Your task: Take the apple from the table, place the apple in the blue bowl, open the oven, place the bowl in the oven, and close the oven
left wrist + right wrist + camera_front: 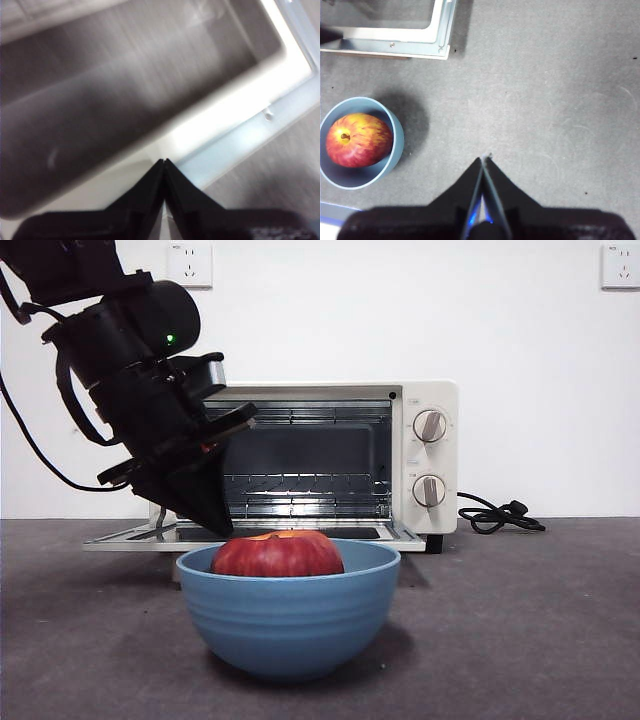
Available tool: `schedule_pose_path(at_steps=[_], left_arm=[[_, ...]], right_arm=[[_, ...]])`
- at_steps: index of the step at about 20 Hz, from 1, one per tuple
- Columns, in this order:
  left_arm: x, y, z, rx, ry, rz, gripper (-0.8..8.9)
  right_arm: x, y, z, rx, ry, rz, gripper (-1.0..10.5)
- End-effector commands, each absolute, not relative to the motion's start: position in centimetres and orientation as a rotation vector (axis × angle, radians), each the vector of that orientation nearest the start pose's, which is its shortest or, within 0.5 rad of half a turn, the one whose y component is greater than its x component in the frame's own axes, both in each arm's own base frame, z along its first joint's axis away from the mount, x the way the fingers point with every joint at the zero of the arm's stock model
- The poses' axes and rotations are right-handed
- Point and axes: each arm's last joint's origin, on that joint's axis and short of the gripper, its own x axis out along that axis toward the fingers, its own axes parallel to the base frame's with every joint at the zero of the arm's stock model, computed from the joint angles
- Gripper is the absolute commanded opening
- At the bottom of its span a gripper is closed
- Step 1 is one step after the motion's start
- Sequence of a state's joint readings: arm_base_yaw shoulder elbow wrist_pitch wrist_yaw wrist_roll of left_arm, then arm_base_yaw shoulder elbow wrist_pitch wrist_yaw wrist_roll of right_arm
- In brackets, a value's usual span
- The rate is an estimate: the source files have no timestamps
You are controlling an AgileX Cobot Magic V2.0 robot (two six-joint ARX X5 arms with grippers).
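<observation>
Two end effectors: left end effector [164, 162] sits over the oven's lowered door with jaws pressed together on nothing; right end effector [483, 161] hangs above bare tabletop [555, 100] beside the blue bowl, jaws likewise pressed together and empty.
Oven [330, 460]: door [250, 535] already down flat, wire rack visible inside, cavity looks free.
Blue bowl [288, 618]: stands on the tabletop just in front of the oven's open door, upright.
Apple [277, 554]: rests inside the blue bowl, its top showing above the rim.
Step in hand: likely moving the loaded bowl into the oven (apple and door steps look done).
Handling: bowl looks rigid and smooth, probably a bit slick; the apple adds weight and can roll if the bowl tips.
Where to grip: the rim wall on the side away from the apple, one jaw inside, one outside, kept level.
In the way: the lowered door lies between the bowl and the oven cavity, so the bowl must be lifted over it; the left arm near the door may crowd that path.
Nearby: black cord [500, 514] beside the oven, well clear of the bowl.
</observation>
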State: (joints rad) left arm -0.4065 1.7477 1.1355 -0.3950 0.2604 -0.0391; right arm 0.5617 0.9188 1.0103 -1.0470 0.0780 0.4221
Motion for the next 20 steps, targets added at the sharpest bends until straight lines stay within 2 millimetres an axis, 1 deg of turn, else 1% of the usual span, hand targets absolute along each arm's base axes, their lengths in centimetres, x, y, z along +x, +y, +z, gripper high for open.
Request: schedule_pose_path(at_steps=[1, 3, 5, 7, 9, 12, 13, 15, 16, 20], left_arm=[[30.8, -14.9, 17.3, 0.056, 1.118, -0.595, -0.06], [30.2, -15.0, 17.5, 0.064, 1.131, -0.604, -0.06], [29.6, -15.2, 19.2, 0.065, 1.087, -0.621, -0.06], [28.6, -14.9, 21.9, 0.053, 1.008, -0.633, -0.06], [27.2, -14.2, 24.9, 0.042, 0.926, -0.643, -0.06], [24.3, -12.7, 28.7, 0.036, 0.846, -0.645, -0.06], [23.3, -12.1, 29.7, 0.042, 0.83, -0.628, -0.06], [21.1, -11.0, 31.5, 0.056, 0.799, -0.599, -0.06], [20.1, -10.4, 32.1, 0.058, 0.788, -0.593, -0.06], [16.3, -8.6, 34.0, 0.056, 0.773, -0.586, -0.06]], right_arm=[[13.2, 8.0, 31.4, 0.075, 0.987, 0.244, -0.1], [13.4, 8.2, 31.3, 0.069, 0.997, 0.243, 0.0], [13.9, 8.5, 30.9, 0.041, 1.016, 0.252, 0.0], [14.7, 9.2, 30.3, 0.044, 1.059, 0.298, 0.0], [15.8, 10.1, 29.8, 0.069, 1.086, 0.379, 0.0], [17.5, 11.8, 28.7, 0.142, 1.144, 0.521, 0.1], [18.1, 12.3, 28.2, 0.153, 1.162, 0.538, 0.5], [19.2, 13.1, 27.0, 0.157, 1.2, 0.548, 2.5], [19.8, 13.6, 26.4, 0.163, 1.225, 0.561, 2.9], [21.1, 15.2, 24.2, 0.153, 1.316, 0.567, 2.8]])
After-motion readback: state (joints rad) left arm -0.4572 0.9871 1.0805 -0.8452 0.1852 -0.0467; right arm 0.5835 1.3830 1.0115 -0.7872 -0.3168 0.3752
